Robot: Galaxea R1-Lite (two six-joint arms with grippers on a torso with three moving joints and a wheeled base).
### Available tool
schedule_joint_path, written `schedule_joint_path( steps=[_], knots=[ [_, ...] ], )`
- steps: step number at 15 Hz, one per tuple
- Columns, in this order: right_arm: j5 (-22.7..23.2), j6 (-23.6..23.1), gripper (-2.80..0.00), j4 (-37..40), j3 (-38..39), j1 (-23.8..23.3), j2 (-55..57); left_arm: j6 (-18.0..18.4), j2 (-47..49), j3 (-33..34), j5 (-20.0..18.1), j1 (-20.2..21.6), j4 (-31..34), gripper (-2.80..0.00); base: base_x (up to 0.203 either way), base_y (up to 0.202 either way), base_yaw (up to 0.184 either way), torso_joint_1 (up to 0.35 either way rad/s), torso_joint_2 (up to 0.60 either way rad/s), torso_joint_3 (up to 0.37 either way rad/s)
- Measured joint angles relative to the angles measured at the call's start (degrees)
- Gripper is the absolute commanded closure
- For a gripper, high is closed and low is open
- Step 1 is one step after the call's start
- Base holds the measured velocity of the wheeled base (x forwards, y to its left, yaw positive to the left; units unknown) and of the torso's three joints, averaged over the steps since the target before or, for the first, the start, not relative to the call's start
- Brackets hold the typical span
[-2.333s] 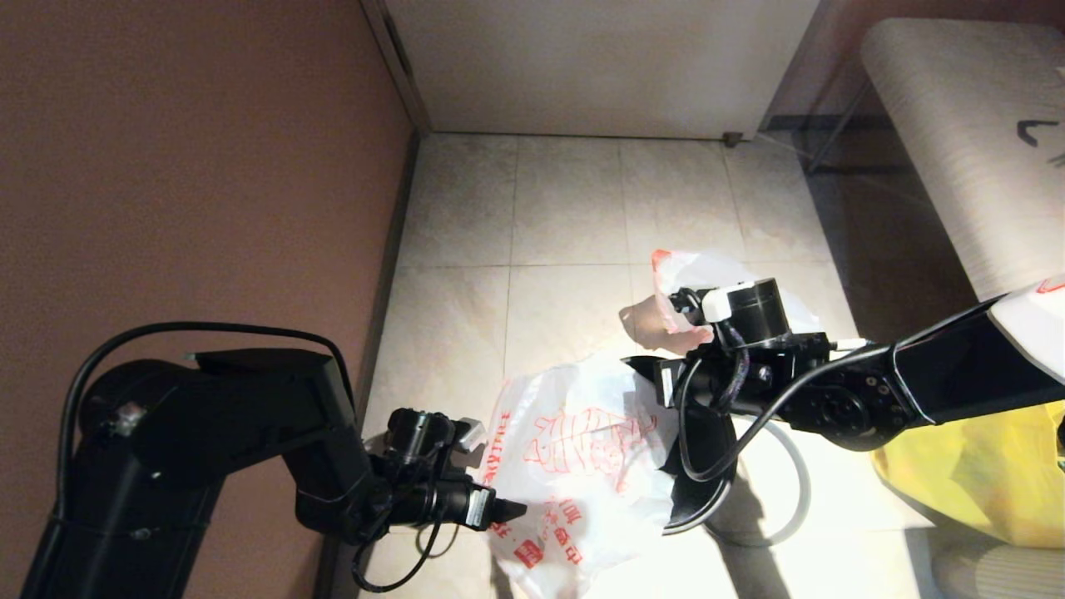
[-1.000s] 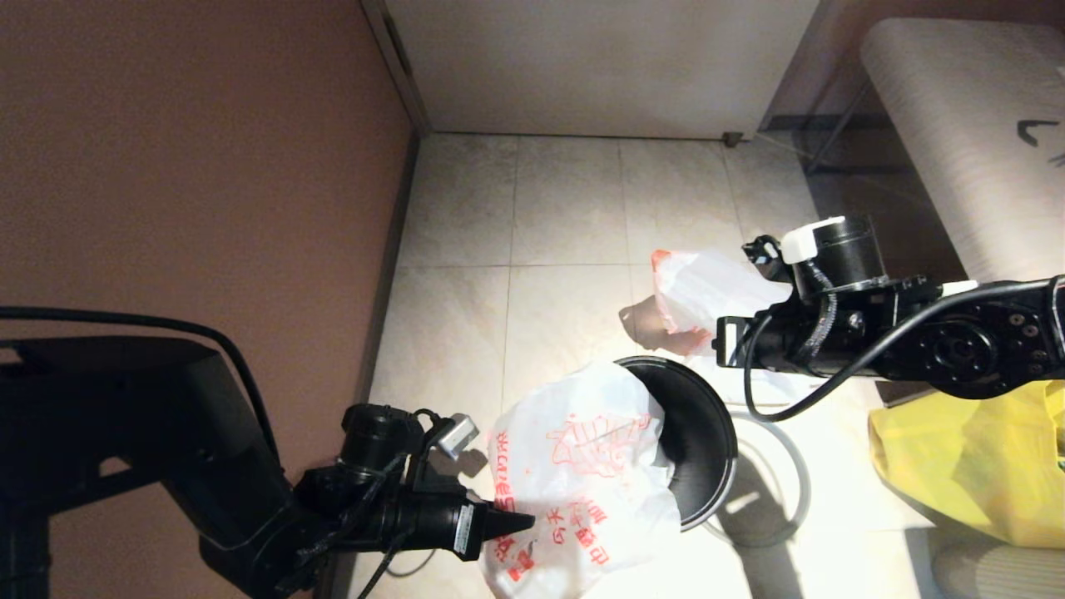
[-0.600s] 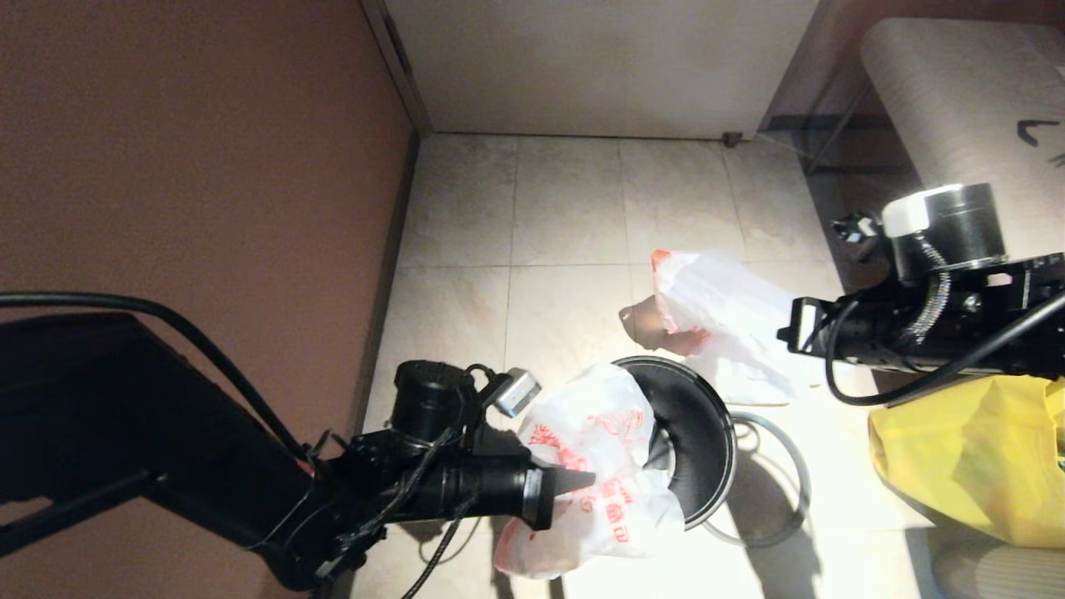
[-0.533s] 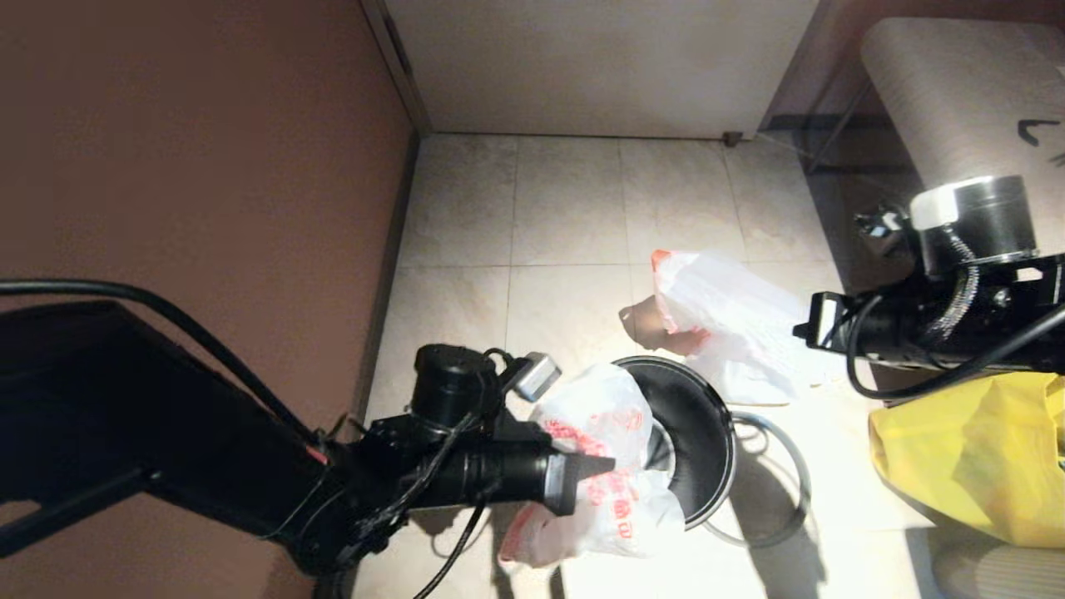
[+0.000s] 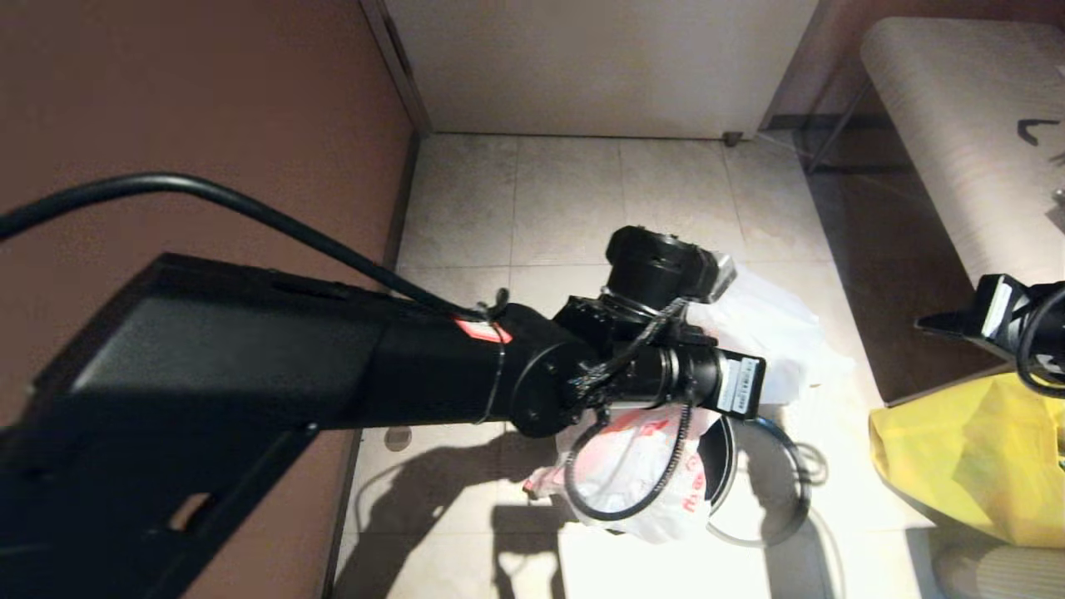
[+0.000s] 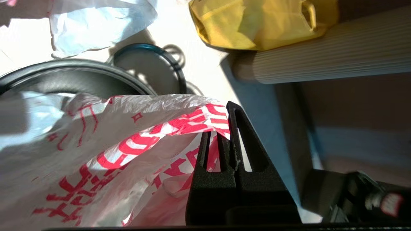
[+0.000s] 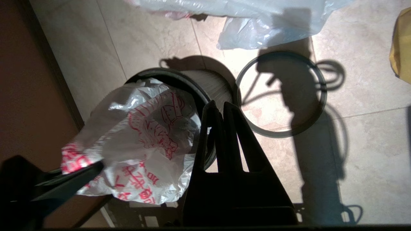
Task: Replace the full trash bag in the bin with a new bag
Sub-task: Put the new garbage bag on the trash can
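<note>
The new bag [image 7: 138, 134], white with red drawing and characters, droops over the black bin's [image 7: 213, 85] rim and partly into it. My left gripper [image 6: 224, 128] is shut on the bag's red-printed edge, held above the bin [image 6: 80, 81]. In the head view the left arm covers most of the bag [image 5: 632, 482] and the bin [image 5: 717, 457]. The bin's grey hoop [image 7: 324, 96] lies on the floor beside it. The full trash bag [image 5: 778, 333], nearly plain white, lies on the tiles behind the bin. High to the right of the bin my right gripper [image 7: 220, 107] is shut and empty.
A large yellow bag [image 5: 965, 466] sits on the floor at the right, beside a ribbed bench [image 5: 957, 125]. A brown wall [image 5: 208, 125] runs along the left. The right arm [image 5: 1019, 324] is drawn back at the far right. Pale floor tiles [image 5: 566, 200] stretch behind.
My left gripper closed on the new bag's edge and swung up and right over the bin with it. The right arm pulled away to the right.
</note>
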Motion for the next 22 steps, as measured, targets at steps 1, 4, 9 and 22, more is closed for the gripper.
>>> schedule_joint_path(
  steps=[1, 4, 9, 22],
  knots=[
    [2.1, 0.0, 0.0, 0.0, 0.3, -2.5, -0.7, 0.9, 3.3, -5.9, 1.9, -1.6, 4.2, 0.0, 0.0, 0.0, 0.0, 0.0, 0.0, 0.0],
    [8.9, 0.0, 0.0, -0.1, 1.2, -8.6, -1.9, 6.1, 12.7, -13.8, 9.1, -6.2, 9.1, 0.0, 0.0, 0.0, 0.0, 0.0, 0.0, 0.0],
    [10.3, 0.0, 0.0, -0.4, 1.1, -10.3, -2.3, 7.6, 19.9, -14.5, 12.2, -8.3, 7.9, -2.8, 0.0, 0.0, 0.0, 0.0, 0.0, 0.0],
    [9.8, 4.3, 0.0, 6.6, 1.8, -4.1, -5.0, -7.3, 11.6, -12.0, 8.4, -7.9, 15.9, -2.8, 0.0, 0.0, 0.0, 0.0, 0.0, 0.0]
  ],
)
